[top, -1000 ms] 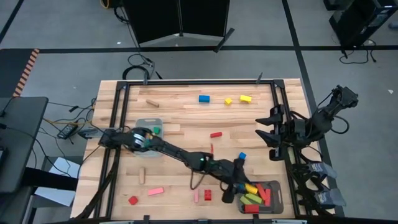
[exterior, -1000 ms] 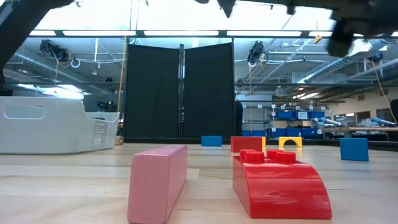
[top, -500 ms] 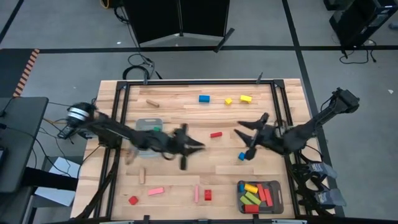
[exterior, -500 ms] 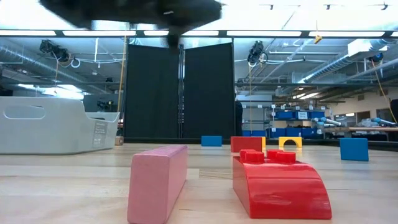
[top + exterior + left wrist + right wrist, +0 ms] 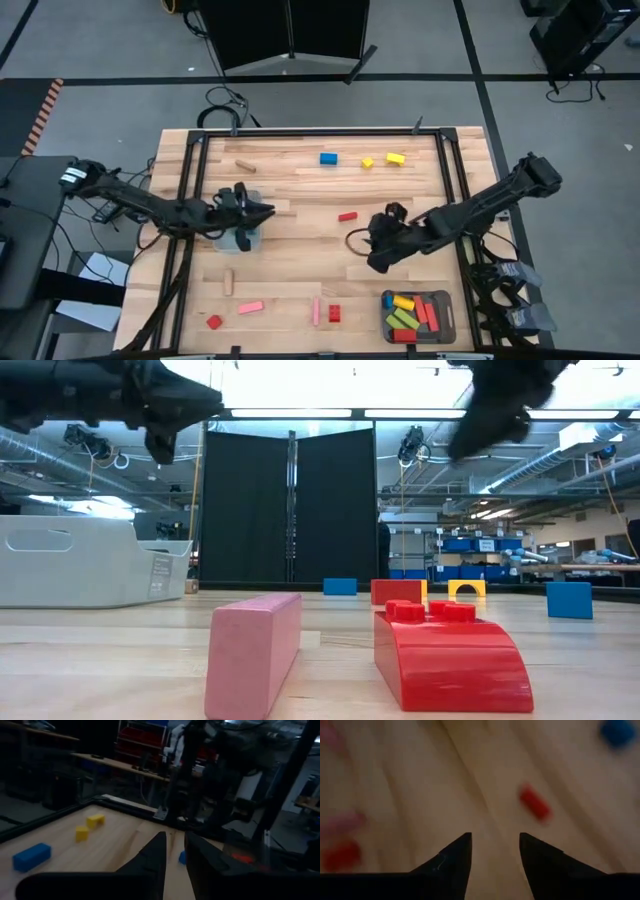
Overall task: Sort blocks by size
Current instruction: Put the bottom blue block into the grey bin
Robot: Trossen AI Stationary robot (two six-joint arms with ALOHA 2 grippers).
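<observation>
Painted blocks lie scattered on the wooden table: a blue bar (image 5: 328, 158), two yellow pieces (image 5: 395, 158), a red bar (image 5: 347, 216), and pink bars (image 5: 250, 307) and red pieces (image 5: 334, 313) near the front. My left gripper (image 5: 266, 212) hovers over the left grey tray (image 5: 240, 240), its fingers (image 5: 175, 855) a little apart and empty. My right gripper (image 5: 377, 252) hovers above the table's middle right, open and empty (image 5: 495, 845); the red bar (image 5: 535, 802) lies ahead of it. The blue cube seen there earlier is hidden under this gripper in the high view.
The right grey tray (image 5: 444, 318) at the front right holds several yellow, green and red blocks. Wooden bars lie at the far left (image 5: 245, 166) and near left (image 5: 228, 282). A black frame rail (image 5: 300, 132) runs round the table. In the low view a pink bar (image 5: 253, 655) and a red piece (image 5: 450, 655) stand close.
My left gripper has swung from the right tray at the front right, across the table toward its left edge, and now hangs over the left tray. My right gripper has come from the table's right edge toward the middle, over the place of the blue cube.
</observation>
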